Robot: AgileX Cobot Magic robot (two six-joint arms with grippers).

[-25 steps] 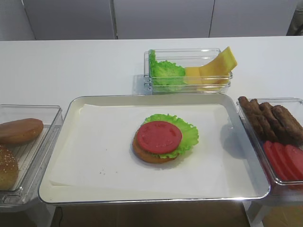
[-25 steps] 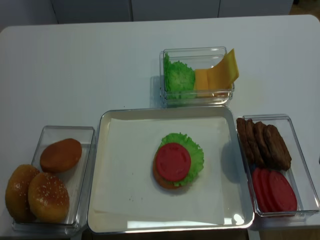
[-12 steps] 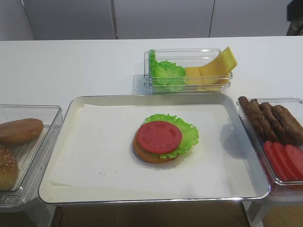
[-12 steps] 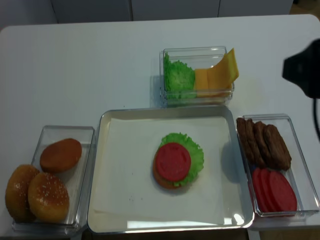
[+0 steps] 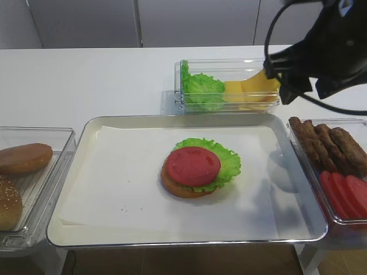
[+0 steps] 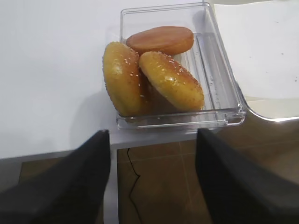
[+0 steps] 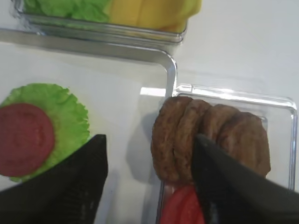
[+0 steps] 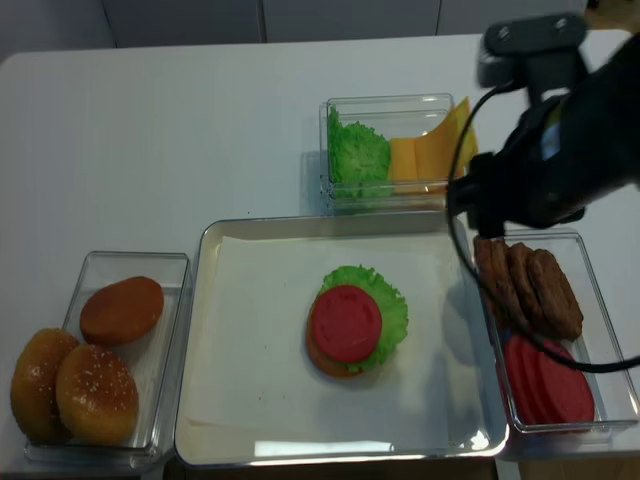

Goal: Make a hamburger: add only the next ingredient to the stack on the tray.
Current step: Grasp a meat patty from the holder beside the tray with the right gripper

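Observation:
Several dark brown meat patties stand on edge in the clear bin on the right. The stack, a bun bottom with lettuce and a tomato slice on top, sits mid-tray. The silver tray is lined with white paper. My right gripper hovers open above the tray's right rim and the leftmost patties, holding nothing. Its arm reaches in from the upper right. My left gripper is open and empty past the table's front edge, by the bun bin.
Red tomato slices share the patty bin, nearer the front. A back bin holds lettuce and cheese slices. The left bin holds loose bun halves. The right arm's cable loops over the back bin.
The right arm has come in from the upper right and now hangs over the back-left end of the patty bin. Nothing on the table has moved.

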